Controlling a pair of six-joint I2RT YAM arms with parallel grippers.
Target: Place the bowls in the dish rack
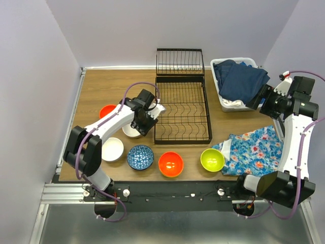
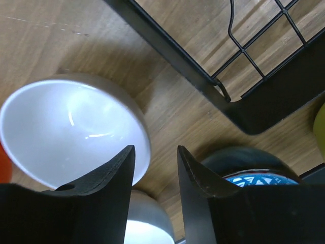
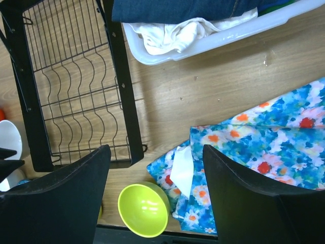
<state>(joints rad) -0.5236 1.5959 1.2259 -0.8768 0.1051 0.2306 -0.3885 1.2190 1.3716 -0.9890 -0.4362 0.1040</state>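
A: State of left gripper [image 2: 155, 150]?
B: Spread, empty, over white bowl [image 2: 66, 127] just left of rack [image 1: 183, 109].
A: And right gripper [image 3: 155, 148]?
B: Spread, empty, right of rack. The orange bowl [image 1: 170, 163] sits in front of rack.

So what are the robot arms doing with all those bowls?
They are meant to put the bowls in the rack, and nothing is in it yet. The left gripper is open, right over the rim of a white bowl beside the rack, and looks ready to grab it. The other bowls, like the green bowl, sit on the table. The right gripper is open and empty, up over the flowery cloth.
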